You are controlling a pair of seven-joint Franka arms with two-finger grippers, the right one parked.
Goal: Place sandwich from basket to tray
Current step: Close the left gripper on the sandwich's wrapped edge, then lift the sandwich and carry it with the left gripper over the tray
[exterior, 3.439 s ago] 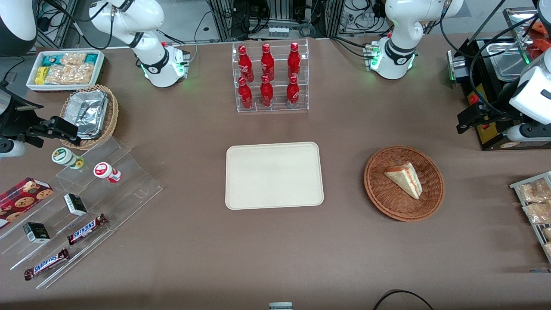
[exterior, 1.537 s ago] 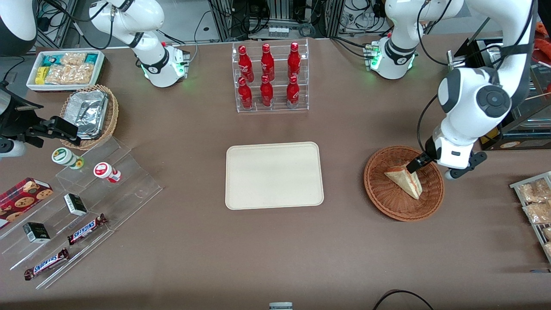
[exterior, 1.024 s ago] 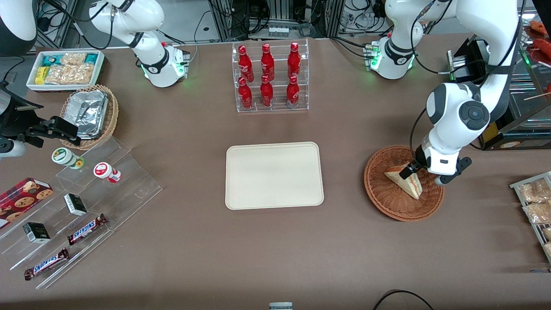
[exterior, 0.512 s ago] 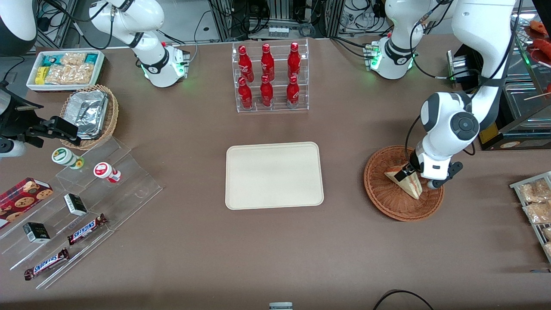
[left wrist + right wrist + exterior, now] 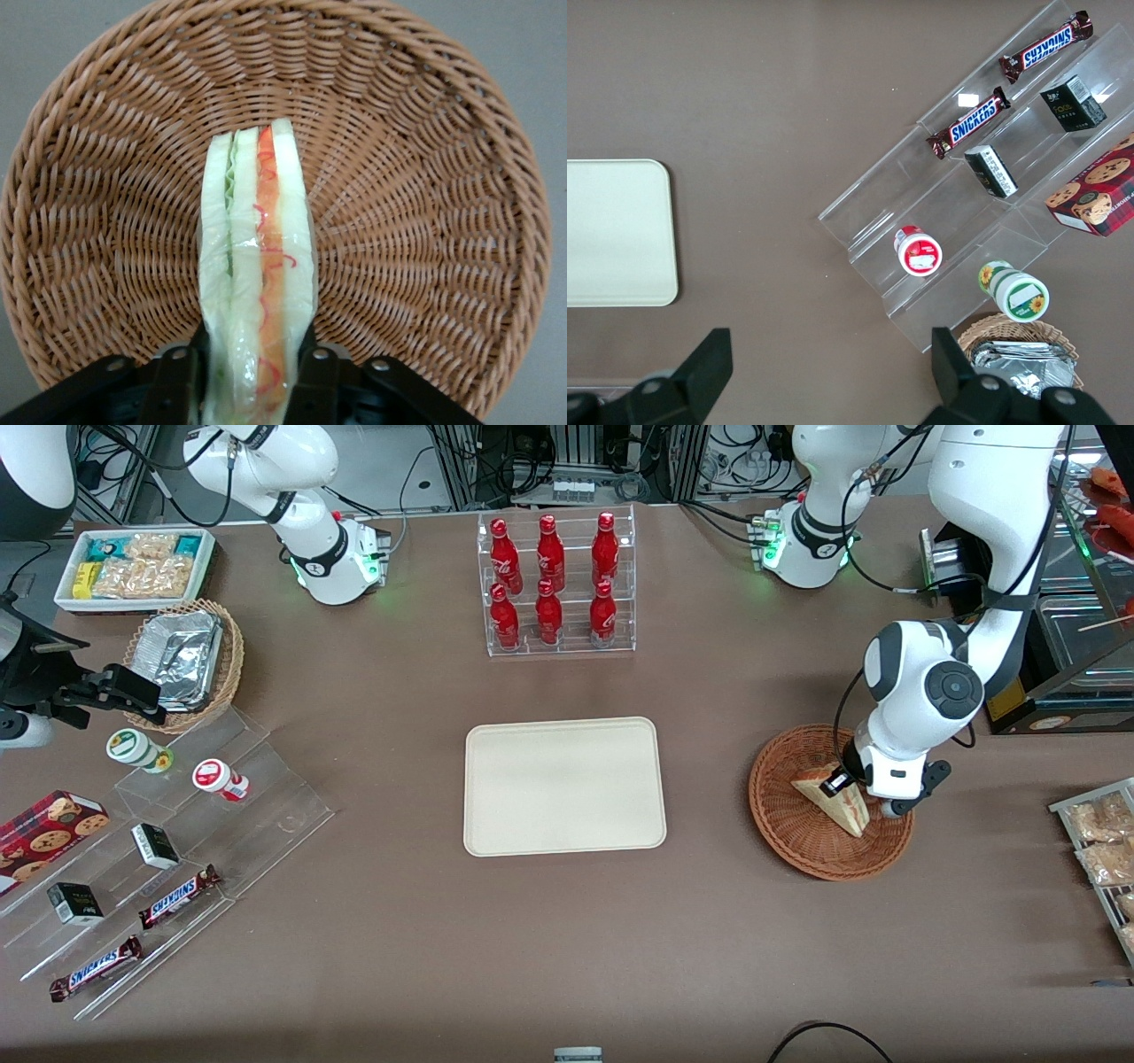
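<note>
The sandwich, a clear-wrapped pale wedge with red and green filling, lies in the reddish-brown wicker basket toward the working arm's end of the table. My left gripper is down in the basket at the sandwich's wide end. In the left wrist view the sandwich stands on edge in the basket. The gripper has one black finger pressed against each bread side, shut on the wedge. The cream tray lies bare at the table's middle and also shows in the right wrist view.
A clear rack of red bottles stands farther from the front camera than the tray. A black appliance sits close beside the basket at the table's end. A wire rack of snack bags lies near it. Clear tiered shelves with snacks fill the parked arm's end.
The left arm came in from the table's end and lowered over the basket. Over the last half second the gripper settled slightly lower around the sandwich's wide end. The sandwich has not moved.
</note>
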